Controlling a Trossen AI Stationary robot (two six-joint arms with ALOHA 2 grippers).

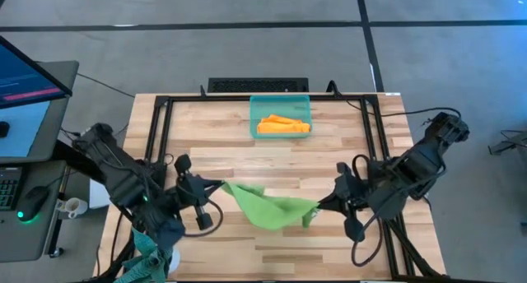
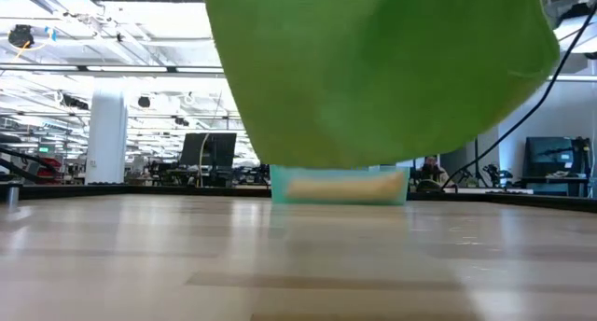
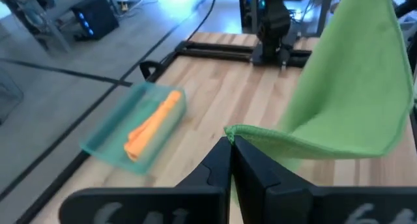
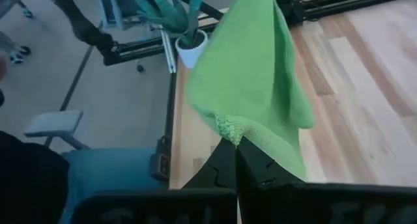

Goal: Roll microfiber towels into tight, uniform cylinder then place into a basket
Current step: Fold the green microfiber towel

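- The left gripper (image 1: 221, 184), nearer the front edge than the basket (image 1: 281, 107) and to its left, is clenched on one corner of the lime green towel (image 1: 268, 205); the left wrist view shows the hemmed edge pinched between closed fingers.
- The green towel hangs stretched between the two grippers, in front of the basket, lifted clear of the table (image 1: 346, 151); in the low view it fills the upper frame with bare wood beneath it.
- The right gripper (image 1: 321, 204), in front of the basket and to its right, is clamped on the opposite corner, the cloth bunched at its fingertips in the right wrist view.
- Step in hand, as I judge it: spreading the green towel before rolling. The next move calls for lowering it flat onto the wood in front of the basket without creases, then letting go to begin a tight roll from one edge.
- The basket stands at the table's far edge, and the orange towel (image 1: 282, 125) lies inside it, already rolled.
- Count: two towels, one orange and one green; one basket; two grippers, both gripping.
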